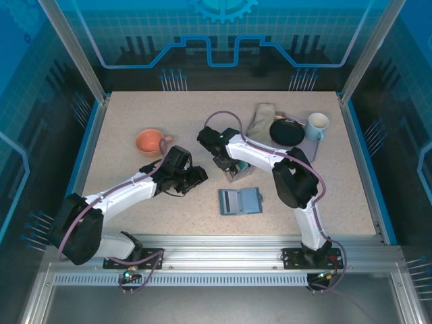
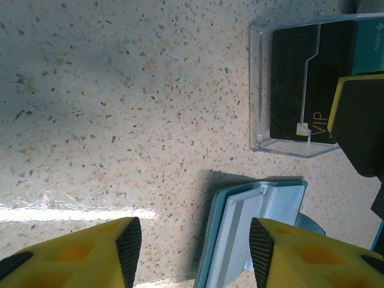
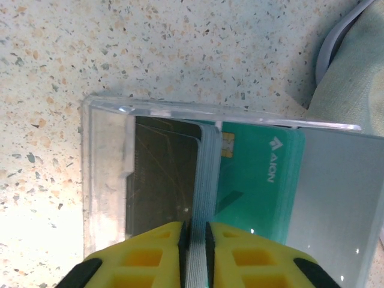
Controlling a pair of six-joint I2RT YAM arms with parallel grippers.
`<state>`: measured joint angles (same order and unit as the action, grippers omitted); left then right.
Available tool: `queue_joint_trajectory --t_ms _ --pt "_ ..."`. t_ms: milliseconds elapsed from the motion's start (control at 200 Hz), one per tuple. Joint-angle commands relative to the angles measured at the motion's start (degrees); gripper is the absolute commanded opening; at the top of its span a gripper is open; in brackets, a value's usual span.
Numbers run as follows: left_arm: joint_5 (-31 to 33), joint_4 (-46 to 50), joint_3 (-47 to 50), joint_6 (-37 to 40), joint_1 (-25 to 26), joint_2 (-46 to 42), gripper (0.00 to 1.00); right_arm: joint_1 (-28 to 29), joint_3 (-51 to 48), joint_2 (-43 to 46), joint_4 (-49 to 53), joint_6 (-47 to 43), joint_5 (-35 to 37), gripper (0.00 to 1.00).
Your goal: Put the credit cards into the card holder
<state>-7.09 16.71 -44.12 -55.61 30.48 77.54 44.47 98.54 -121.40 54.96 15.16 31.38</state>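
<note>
slate-blue card holder (image 1: 240, 201) lies open near the front edge of the bench (image 1: 135, 115), about midway along. behind it leftward, left claw (image 2: 195, 246) hovers, fingers apart. farther back, right claw (image 3: 193, 231) is poised at the edge of teal and dark credit cards (image 3: 252, 180) in a clear tray (image 3: 108, 180).
</note>
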Motion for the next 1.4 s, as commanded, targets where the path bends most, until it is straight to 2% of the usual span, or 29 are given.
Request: queue_joint_trajectory --t_ms 0,65,145,245,400,690,1396 --pt "-0.1 0.5 0.9 -1.0 -0.4 -0.8 0.54 -0.4 -0.7 1.8 1.3 0.2 -0.5 0.18" --pt "0.0 0.5 1.0 -1.1 -0.4 -0.9 0.54 -0.4 -0.6 1.7 1.3 0.2 -2.1 0.25" --pt "0.0 0.4 1.1 -1.1 -0.5 -0.9 0.54 -0.5 -0.6 1.3 0.9 0.4 -3.6 0.26" --pt "0.0 0.5 1.1 -1.1 -0.5 -0.9 0.54 -0.5 -0.1 0.1 1.1 0.7 -2.0 0.31" --pt "0.2 0.8 1.2 -1.1 -0.4 -1.2 0.54 -0.4 0.4 -1.9 1.4 0.7 1.0 0.32" --pt "0.2 0.9 1.1 -1.1 -0.4 -1.2 0.54 -0.3 0.8 -0.8 1.5 0.5 4.2 0.29" --pt "0.1 0.7 1.1 -1.3 -0.4 -1.2 0.54 -0.4 -1.6 2.1 0.9 0.4 4.2 0.20"
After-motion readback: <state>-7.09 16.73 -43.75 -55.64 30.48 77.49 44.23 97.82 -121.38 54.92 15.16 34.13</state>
